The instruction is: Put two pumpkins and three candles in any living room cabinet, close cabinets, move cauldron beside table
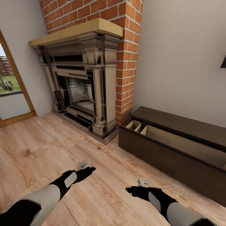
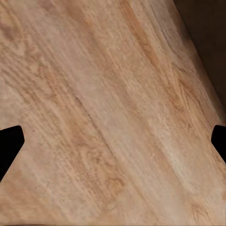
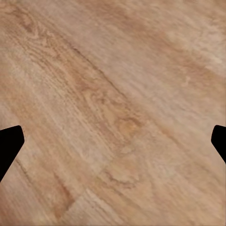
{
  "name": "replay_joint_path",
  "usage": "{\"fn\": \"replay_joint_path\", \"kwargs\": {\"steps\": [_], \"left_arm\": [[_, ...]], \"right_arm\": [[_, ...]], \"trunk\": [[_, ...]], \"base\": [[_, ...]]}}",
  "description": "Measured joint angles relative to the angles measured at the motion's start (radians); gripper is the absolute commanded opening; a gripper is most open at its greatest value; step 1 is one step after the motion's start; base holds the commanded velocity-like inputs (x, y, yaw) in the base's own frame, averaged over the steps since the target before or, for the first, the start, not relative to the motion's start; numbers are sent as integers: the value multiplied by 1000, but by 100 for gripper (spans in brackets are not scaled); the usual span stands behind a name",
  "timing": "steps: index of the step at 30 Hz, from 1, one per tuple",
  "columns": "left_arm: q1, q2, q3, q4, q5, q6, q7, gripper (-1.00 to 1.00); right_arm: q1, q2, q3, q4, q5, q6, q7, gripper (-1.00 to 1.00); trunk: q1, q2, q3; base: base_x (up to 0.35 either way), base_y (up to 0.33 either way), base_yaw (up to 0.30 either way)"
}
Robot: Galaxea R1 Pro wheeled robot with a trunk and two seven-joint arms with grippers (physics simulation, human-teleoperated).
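Under me: light wood plank floor (image 1: 47,147), grain visible. Ahead: brick chimney (image 1: 125,59), ornate grey fireplace (image 1: 84,88) with pale wood mantel, glass door at my left. Cabinet (image 1: 175,153) at my right against wall: long, low, dark brown, drawer pulled out, beige compartments showing; long axis runs along wall. My left gripper (image 2: 113,141) spread wide over floor, holding nothing; right gripper (image 3: 113,141) likewise wide, holding nothing.

The right gripper (image 3: 113,146) hangs spread wide, empty, over the wood floor (image 3: 113,84).
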Motion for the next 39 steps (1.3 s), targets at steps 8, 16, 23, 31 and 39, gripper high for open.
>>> {"fn": "replay_joint_path", "kwargs": {"steps": [8, 16, 23, 31, 39], "left_arm": [[0, -16, 2, 107, -10, -90, 1, 100], [2, -20, 2, 116, -13, -132, 3, 100], [8, -86, 2, 155, -16, -139, 5, 100], [9, -95, 2, 175, -18, -159, 12, 100], [10, -99, 2, 178, -19, -169, 15, 100]], "right_arm": [[0, -2, -1, -1, 0, 1, -4, 100], [0, -2, 2, 0, 1, 2, -6, 100], [0, 0, 5, 3, 3, 4, -9, 100], [0, -3, 31, 9, 2, 8, -9, 100], [0, -1, 36, 9, 3, 8, -9, 100]], "trunk": [[0, 0, 0], [0, 0, 3], [0, 0, 9], [0, 0, 14], [0, 0, 18]], "base": [[0, 0, 13], [0, 0, 77], [0, 0, 233], [0, 0, 265], [0, 0, 270]]}}
